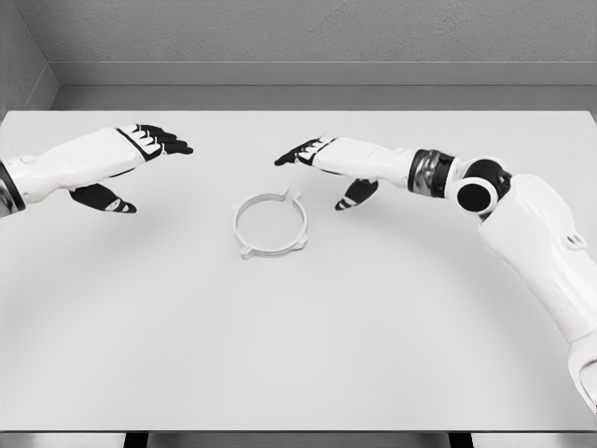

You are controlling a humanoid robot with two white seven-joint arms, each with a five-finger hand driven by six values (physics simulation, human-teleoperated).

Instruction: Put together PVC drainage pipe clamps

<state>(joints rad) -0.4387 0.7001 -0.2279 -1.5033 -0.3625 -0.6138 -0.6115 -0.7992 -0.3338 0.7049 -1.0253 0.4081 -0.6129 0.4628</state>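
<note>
A white ring-shaped pipe clamp [270,224] with small tabs on its rim lies flat near the middle of the white table [298,355]. My right hand [317,163] hovers just up and right of the ring, fingers stretched out toward the left and thumb hanging down, holding nothing. My left hand [140,163] is over the table's left part, well away from the ring, fingers extended to the right, thumb below, also holding nothing.
The table's far edge faces a grey wall. My right forearm and elbow [476,191] reach across the right side of the table.
</note>
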